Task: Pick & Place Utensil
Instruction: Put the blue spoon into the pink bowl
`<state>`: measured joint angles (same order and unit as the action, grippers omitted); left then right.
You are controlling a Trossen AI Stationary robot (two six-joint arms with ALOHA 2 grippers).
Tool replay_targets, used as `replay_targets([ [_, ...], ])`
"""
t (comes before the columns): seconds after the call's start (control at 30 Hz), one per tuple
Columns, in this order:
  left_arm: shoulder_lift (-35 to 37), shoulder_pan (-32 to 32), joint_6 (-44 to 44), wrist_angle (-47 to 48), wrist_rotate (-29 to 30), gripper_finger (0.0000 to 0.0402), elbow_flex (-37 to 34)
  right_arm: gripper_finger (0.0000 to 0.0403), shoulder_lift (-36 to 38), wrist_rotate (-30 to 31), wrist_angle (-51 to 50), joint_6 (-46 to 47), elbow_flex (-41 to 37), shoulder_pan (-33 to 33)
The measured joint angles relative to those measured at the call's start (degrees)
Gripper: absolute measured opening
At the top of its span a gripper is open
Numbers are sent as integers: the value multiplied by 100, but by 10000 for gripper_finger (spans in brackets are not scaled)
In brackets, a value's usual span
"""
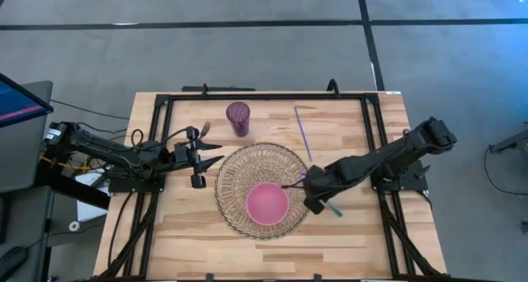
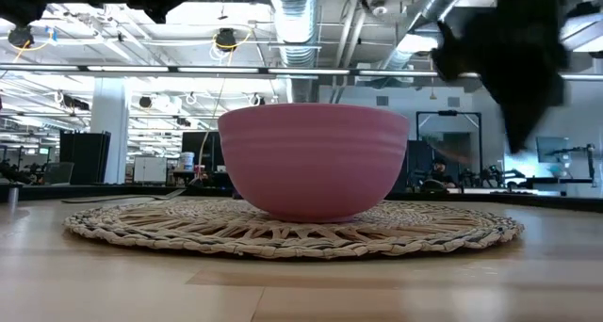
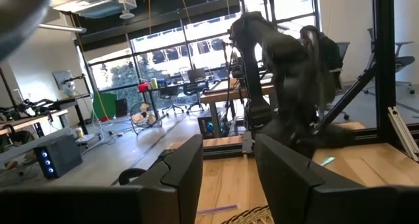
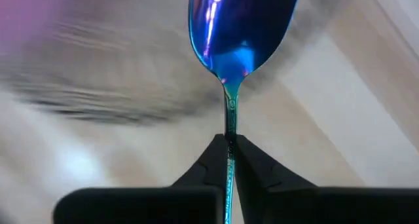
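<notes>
The left end effector (image 1: 200, 157) is stretched high over the surface (image 1: 173, 224), pointing at the woven mat (image 1: 235, 171), fingers (image 3: 180, 168) spread apart and holding nothing. On the mat sits the pink bowl (image 1: 267, 203). The right end effector (image 1: 307, 183) reaches in from the right on a bent arm, just beside the mat's right edge, pinched tight on the handle of an iridescent blue spoon (image 4: 237, 34). The spoon's long axis runs across the fingers, its bowl end leading outward over the mat's rim.
</notes>
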<state>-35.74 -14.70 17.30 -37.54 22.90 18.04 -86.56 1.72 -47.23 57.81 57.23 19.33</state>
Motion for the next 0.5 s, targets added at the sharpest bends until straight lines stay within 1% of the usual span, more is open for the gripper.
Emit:
replay_targets([
  [0.1,2,0,0,-2,0,140,0,11,0,-36,308,-720,546,0],
  [0.23,1,0,0,-7,0,140,0,5,4,-40,342,-1507,1230,-8],
  [0.33,2,0,1,-31,0,140,0,3,4,-90,438,-1665,1537,-78],
  [0.4,2,0,0,-37,0,140,0,4,-109,-447,656,-1624,1645,-193],
  [0.5,2,2,2,-80,0,140,0,4,-512,-1340,599,-1431,1848,-382],
])
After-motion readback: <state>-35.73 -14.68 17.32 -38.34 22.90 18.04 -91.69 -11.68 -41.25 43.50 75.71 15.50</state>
